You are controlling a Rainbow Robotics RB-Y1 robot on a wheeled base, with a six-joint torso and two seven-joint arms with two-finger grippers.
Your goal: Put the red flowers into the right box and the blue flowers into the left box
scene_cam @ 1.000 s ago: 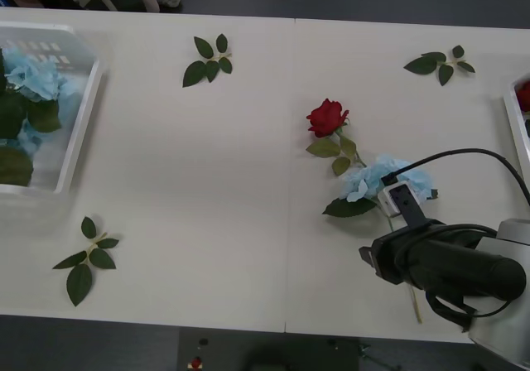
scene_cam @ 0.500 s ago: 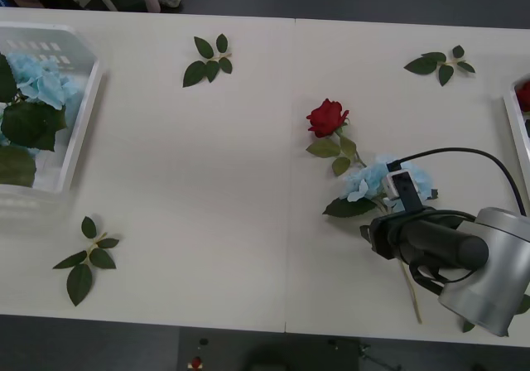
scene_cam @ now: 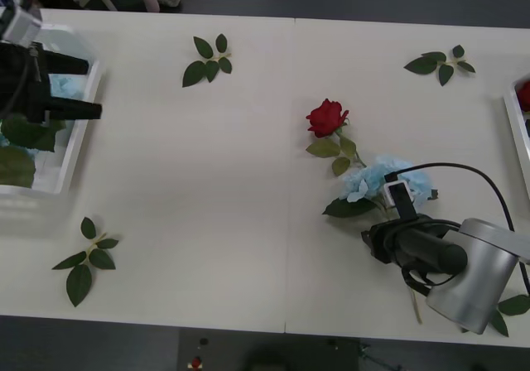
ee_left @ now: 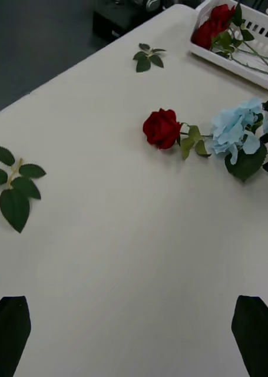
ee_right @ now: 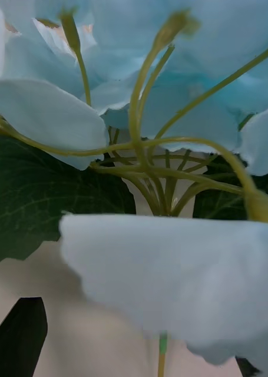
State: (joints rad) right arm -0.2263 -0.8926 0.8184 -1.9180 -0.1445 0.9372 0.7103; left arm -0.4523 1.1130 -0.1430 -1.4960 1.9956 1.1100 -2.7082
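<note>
1. The loose blue flower (scene_cam: pixel 377 179) lies on the table's (scene_cam: pixel 207 189) right half, toward its near edge. It is a fluffy cluster of thin, soft pale-blue petals on forked yellow-green stalks, with a big dark veined leaf (ee_right: pixel 45 194) under it.
2. Its long thin stem runs toward the table's near edge, passing under my right arm.
3. My right gripper (scene_cam: pixel 396 201) sits right at the flower head, on its near side. Its black fingers (ee_right: pixel 19 333) stand wide apart at the corners of the wrist view, with petals and stalks close between them, gripping nothing.
4. A dark-red rose (scene_cam: pixel 327 117) lies just beyond the blue flower, a tight bud on a leafy stem whose lower leaves touch the blue petals.
5. My left gripper (scene_cam: pixel 87 88) hangs over the left box (scene_cam: pixel 79 143), fingers spread and empty.
6. That box is translucent white plastic at the table's left edge, holding blue flowers (scene_cam: pixel 68 85) and big green leaves.
7. The right box (ee_left: pixel 251 26) is a white slotted bin at the right edge with more roses (ee_left: pixel 213 26) inside.
8. Four leaf sprigs (scene_cam: pixel 209 59) are scattered, well apart from the flowers.
9. Between the two boxes the smooth cream tabletop lies broad and mostly bare.
</note>
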